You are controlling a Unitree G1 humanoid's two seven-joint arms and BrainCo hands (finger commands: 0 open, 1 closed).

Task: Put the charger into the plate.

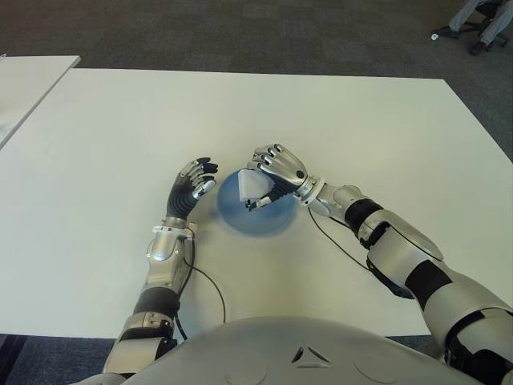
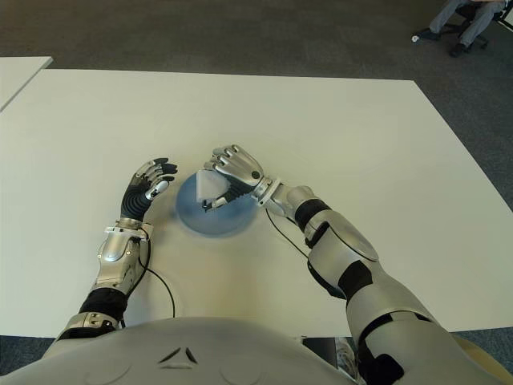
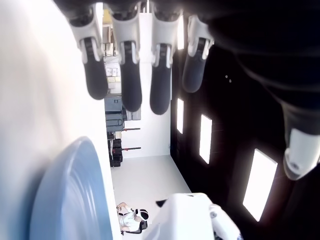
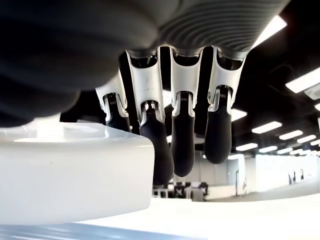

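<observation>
A round blue plate (image 1: 240, 221) lies on the white table (image 1: 361, 120) right in front of me. My right hand (image 1: 268, 181) hovers over the plate's far side, shut on a white block-shaped charger (image 1: 251, 185). In the right wrist view the charger (image 4: 70, 170) sits against the curled fingers (image 4: 156, 150), just above the plate. My left hand (image 1: 195, 181) shows beside the plate's left edge with its fingers relaxed and holding nothing. The plate's rim (image 3: 75, 200) appears close by in the left wrist view.
A second white table (image 1: 32, 80) stands off to the far left across a gap. At the far right corner, a seated person's legs and an office chair (image 1: 481, 20) show on the dark carpet. Thin cables (image 1: 337, 245) trail from both wrists.
</observation>
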